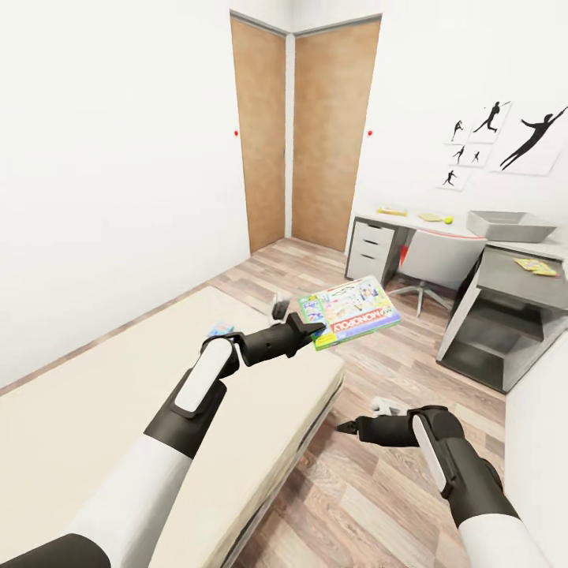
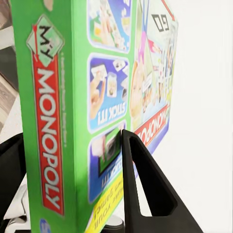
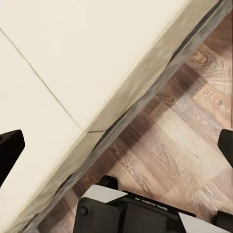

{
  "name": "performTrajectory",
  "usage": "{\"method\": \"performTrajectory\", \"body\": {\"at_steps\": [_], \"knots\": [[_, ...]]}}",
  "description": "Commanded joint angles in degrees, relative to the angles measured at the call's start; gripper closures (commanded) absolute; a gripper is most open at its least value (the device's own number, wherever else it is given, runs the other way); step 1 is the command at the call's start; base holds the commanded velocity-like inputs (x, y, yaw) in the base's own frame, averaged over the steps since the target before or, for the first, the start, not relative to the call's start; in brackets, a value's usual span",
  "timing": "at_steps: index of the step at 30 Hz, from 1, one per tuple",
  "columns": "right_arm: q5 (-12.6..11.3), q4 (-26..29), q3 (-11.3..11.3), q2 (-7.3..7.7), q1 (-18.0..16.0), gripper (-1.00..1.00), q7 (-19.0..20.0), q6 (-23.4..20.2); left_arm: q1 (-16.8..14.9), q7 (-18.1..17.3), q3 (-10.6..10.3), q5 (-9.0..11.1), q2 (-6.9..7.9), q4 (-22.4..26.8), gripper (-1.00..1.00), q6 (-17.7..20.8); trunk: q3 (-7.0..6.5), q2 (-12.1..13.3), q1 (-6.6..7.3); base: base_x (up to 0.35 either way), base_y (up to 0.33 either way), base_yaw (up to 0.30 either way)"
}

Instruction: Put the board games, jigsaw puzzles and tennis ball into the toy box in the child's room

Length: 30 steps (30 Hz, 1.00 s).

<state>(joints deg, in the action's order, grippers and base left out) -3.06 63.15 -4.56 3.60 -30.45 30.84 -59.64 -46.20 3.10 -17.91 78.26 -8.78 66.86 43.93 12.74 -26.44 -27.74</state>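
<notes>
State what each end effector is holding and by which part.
The left end effector clamps the Monopoly board game at the edge of one short end, fingers on both faces. The right end effector is open, holding nothing.

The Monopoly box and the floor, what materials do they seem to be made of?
The Monopoly box looks like glossy printed cardboard: sharp folded edges and flat colourful panels. The floor looks like matte wood plank, perhaps laminate: long boards with visible grain and knots.

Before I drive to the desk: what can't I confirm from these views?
- Toy box contents: head view, near wall hides the inside.
- Desk items: head view, too small to identify.
- Second bed game: head view, left arm covers most.
- Monopoly box: left wrist view, cropped by edges.
</notes>
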Motion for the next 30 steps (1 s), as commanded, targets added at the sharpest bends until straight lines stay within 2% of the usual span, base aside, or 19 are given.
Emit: {"method": "performTrajectory", "body": {"at_steps": [1, 9, 30], "knots": [[-0.3, 0.0, -0.1, 0.00, 0.0, -1.00, -0.1, -0.4, 0.0, 0.4, 0.1, 0.5, 0.06, 0.0, 1.00, 0.2, -0.08, 0.3, 0.20, 0.000, 0.000, -0.285], [-0.3, 0.0, -0.3, 0.01, -0.1, -1.00, -0.1, -0.4, 0.4, 0.5, 0.5, 0.5, 0.36, -0.1, 1.00, 0.2, -1.52, 3.5, 1.95, 0.000, 0.000, -0.288], [-0.2, -0.3, 0.0, -0.09, -0.1, -1.00, -0.2, -0.4, 0.5, 0.4, 0.6, 0.1, 0.69, -0.3, 1.00, 0.2, -1.52, 3.5, 1.95, 0.000, 0.000, -0.291]]}}
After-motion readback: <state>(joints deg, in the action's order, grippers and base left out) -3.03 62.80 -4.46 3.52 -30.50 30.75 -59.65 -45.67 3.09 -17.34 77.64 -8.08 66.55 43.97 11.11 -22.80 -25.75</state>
